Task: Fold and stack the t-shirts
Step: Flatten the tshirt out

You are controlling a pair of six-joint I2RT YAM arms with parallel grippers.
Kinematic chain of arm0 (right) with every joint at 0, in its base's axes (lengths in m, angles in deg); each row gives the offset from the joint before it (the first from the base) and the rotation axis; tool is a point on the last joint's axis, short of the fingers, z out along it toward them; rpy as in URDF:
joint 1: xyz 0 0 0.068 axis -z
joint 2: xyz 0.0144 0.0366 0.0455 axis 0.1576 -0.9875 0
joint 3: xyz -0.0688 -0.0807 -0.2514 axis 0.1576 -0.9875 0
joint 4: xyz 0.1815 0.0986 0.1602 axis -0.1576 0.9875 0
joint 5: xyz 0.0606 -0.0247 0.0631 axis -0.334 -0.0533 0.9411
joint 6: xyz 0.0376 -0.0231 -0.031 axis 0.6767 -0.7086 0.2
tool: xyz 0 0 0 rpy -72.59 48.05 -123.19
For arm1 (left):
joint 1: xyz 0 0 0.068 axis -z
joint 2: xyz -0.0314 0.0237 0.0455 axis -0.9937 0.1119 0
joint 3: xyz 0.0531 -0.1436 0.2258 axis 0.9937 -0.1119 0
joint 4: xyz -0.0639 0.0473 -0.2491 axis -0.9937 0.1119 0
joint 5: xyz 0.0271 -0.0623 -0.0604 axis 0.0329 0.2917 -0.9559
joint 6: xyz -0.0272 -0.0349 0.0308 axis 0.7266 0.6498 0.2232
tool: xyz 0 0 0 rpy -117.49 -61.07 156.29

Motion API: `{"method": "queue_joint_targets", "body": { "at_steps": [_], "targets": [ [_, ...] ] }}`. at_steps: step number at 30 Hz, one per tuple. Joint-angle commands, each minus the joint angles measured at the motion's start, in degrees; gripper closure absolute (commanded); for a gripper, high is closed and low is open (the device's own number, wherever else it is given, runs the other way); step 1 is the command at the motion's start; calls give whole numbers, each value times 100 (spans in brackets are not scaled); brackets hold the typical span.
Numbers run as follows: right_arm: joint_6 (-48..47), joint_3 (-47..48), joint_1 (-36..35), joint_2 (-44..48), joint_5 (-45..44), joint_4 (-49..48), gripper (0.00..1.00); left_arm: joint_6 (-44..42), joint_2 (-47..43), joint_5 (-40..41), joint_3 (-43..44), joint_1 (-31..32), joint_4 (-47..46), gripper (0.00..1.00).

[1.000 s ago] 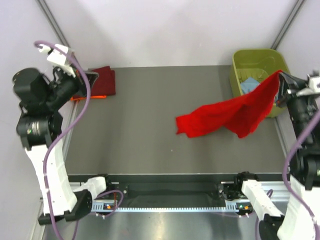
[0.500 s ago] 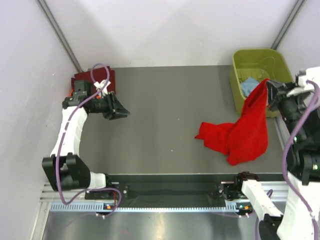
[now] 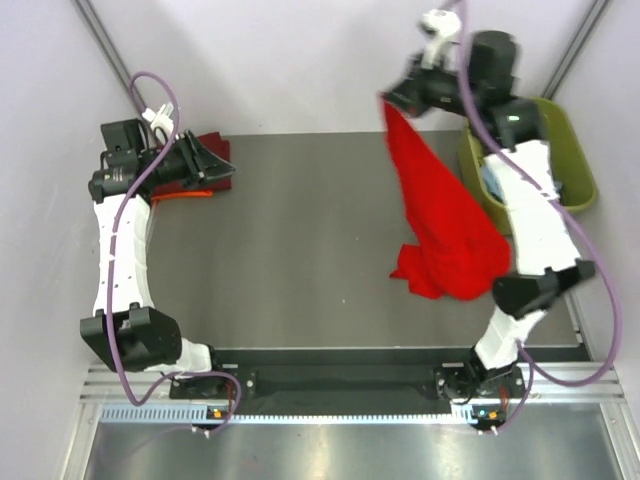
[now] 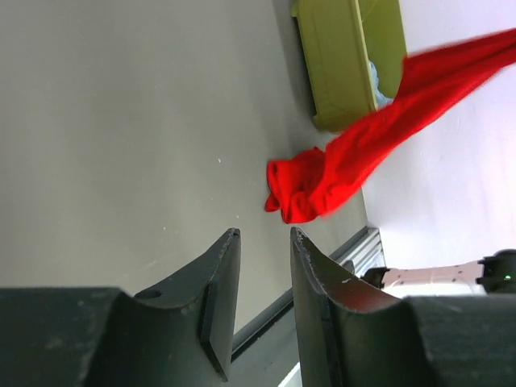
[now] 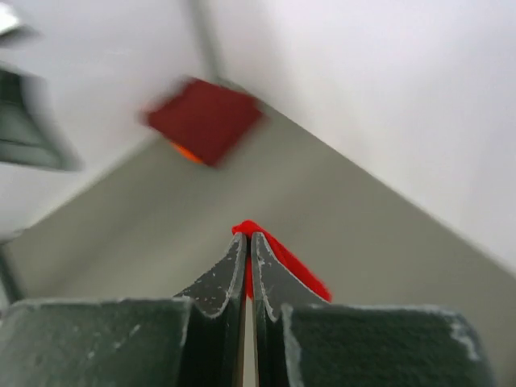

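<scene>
A bright red t-shirt [image 3: 440, 220] hangs from my right gripper [image 3: 392, 100], which is raised high over the table's back right and shut on a corner of the cloth [image 5: 250, 231]. The shirt's lower end is bunched on the table [image 4: 302, 189]. At the back left corner a folded dark maroon t-shirt [image 3: 213, 152] lies on an orange t-shirt [image 3: 178, 196], both also in the right wrist view [image 5: 205, 119]. My left gripper [image 3: 222, 170] hovers at that stack, open with nothing between its fingers [image 4: 264, 235]. A light blue t-shirt [image 4: 372, 76] lies in the tub.
The olive-green plastic tub [image 3: 575, 160] stands at the back right, partly hidden behind my right arm; it also shows in the left wrist view [image 4: 339, 64]. Pale walls close in the table on three sides. A metal rail [image 3: 340, 385] runs along the near edge.
My right arm has swung down and to the back left, drawing the red t-shirt along so that it hangs long. My left gripper has opened and pulled back beside the maroon stack.
</scene>
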Motion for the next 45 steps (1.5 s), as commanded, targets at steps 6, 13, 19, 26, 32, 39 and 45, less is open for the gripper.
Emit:
{"method": "queue_joint_targets", "body": {
  "at_steps": [6, 13, 19, 26, 32, 39, 45],
  "targets": [
    [-465, 1840, -2272, 835, 222, -527, 100, -297, -521, 287, -411, -64, 159, 65],
    [-526, -522, -226, 2111, 495, -921, 100, -376, -795, 437, -780, -64, 256, 64],
    [-1274, -2475, 496, 2271, 346, -1018, 100, -323, -655, 358, -1088, -73, 265, 64],
    [-870, -3961, 461, 1445, 425, -1650, 100, -401, -285, 42, -1115, -73, 430, 64],
    [-949, -4138, 698, 952, 187, -1686, 100, -1909, -495, 987, -1281, 1145, 1494, 64],
    [-861, -3954, 909, 662, -241, -1783, 100, -3232, -786, 3114, -1861, 2940, 1864, 62],
    [-844, -2874, 1120, -216, -376, -1800, 100, -3408, 13, 3390, -1731, 3539, 2031, 63]
  ]
}}
